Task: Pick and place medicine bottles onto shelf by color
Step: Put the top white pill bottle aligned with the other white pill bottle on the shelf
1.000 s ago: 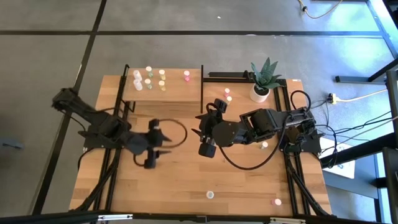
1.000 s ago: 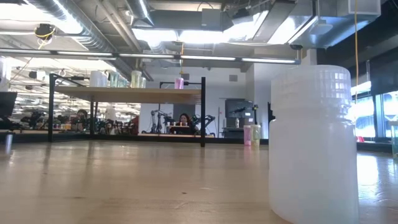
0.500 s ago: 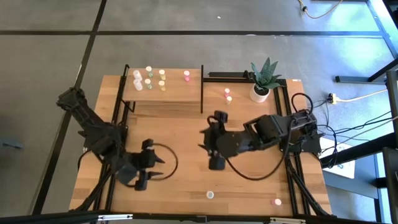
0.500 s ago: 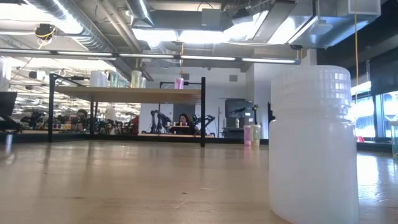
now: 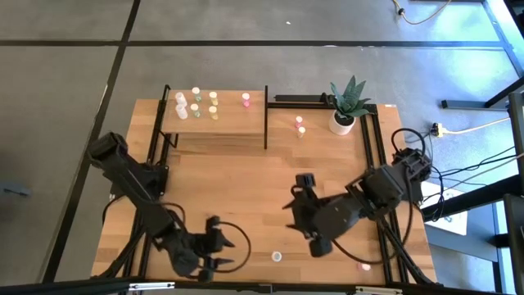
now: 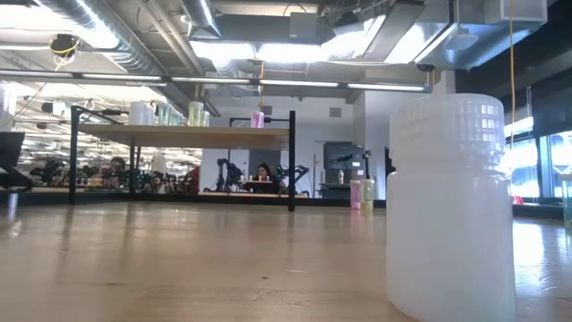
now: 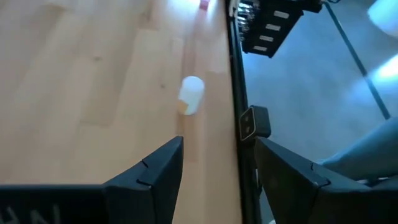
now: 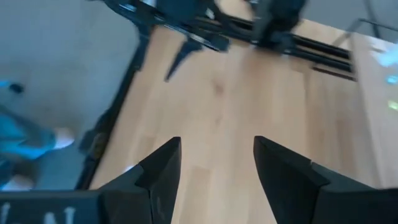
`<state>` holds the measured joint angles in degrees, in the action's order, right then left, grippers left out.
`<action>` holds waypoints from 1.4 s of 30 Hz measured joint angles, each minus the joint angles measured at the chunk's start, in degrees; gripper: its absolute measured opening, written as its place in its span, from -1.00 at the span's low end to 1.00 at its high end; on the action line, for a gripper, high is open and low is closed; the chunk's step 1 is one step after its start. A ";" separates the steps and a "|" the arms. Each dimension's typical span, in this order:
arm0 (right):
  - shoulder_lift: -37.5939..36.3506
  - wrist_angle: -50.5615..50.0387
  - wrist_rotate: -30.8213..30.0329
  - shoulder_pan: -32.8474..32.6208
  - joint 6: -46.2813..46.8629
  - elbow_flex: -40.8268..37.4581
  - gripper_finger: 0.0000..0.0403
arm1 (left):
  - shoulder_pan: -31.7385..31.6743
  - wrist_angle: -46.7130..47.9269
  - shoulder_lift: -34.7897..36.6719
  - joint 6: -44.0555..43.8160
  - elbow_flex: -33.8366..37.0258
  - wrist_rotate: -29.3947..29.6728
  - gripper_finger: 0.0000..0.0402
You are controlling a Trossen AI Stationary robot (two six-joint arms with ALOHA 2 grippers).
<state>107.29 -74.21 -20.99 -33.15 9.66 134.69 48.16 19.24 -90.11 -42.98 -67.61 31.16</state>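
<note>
We see both the left gripper (image 5: 214, 254) and right gripper (image 5: 313, 233) open and empty; low view's huge bottle (image 6: 451, 206) hides the right side

Wooden table (image 5: 246, 188): raised shelf (image 5: 214, 123) at far-left with small bottles (image 5: 196, 104) (several), potted plant (image 5: 345, 105), stray bottles (image 5: 277, 256).

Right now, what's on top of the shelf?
Little bottles stand on the shelf: a bunch with white, green and yellow bodies near one end, and one pink-bodied bottle alone near the other. What lies under the shelf stays hidden from above.
</note>
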 joint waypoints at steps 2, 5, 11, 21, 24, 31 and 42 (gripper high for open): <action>-0.03 0.19 1.44 -1.00 -1.12 0.00 0.00 | -0.57 -3.34 -2.62 0.04 0.00 -0.53 -0.04; -0.18 0.19 1.71 -1.81 -1.47 0.01 0.00 | -1.53 -9.16 -6.49 1.47 0.02 -0.71 -0.04; -0.18 -1.25 7.25 -2.60 -2.77 0.00 0.00 | -4.68 -23.68 -12.75 10.65 -0.09 -7.87 -0.04; -0.71 -9.27 7.92 -6.56 0.57 0.00 0.00 | -10.02 -15.38 -14.90 16.63 -8.91 -12.75 -0.04; -1.52 -10.78 4.19 -9.39 3.72 0.00 0.00 | -10.61 -14.37 -14.92 17.66 -10.09 -12.75 -0.04; -2.30 -11.62 -9.74 -16.43 9.43 0.00 0.00 | -10.87 -15.36 -16.36 18.11 -10.29 -11.83 -0.04; -3.13 -10.70 -18.82 -20.80 17.05 -5.42 0.00 | -13.24 -11.69 -17.63 24.58 -14.46 -12.86 -0.04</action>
<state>104.17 -84.92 -39.82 -53.95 26.71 129.27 34.91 7.55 -107.74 -18.40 -82.08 18.30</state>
